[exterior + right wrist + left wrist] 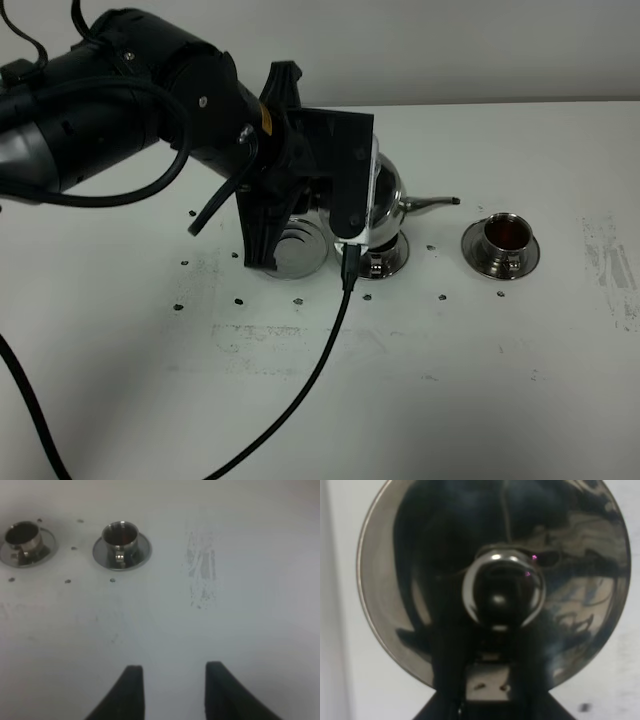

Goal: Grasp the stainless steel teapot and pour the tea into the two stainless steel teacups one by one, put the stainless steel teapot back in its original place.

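Observation:
My left gripper [352,225] is shut on the handle of the stainless steel teapot [388,190] and holds it upright, just above the near teacup's saucer [388,260]. That cup itself is hidden behind the pot. The thin spout [432,203] points right towards the second teacup [500,240], which holds dark tea. The bare ringed saucer [297,250] lies left of the pot, partly under my arm. The left wrist view looks down on the lid and knob [502,590]. The right wrist view shows both teacups [24,542] [121,545] far from my open, empty right gripper [172,692].
The white tabletop [450,380] bears small dark specks around the saucers and scuff marks [610,265] at the right. A black cable [300,390] hangs from my left arm across the table's front.

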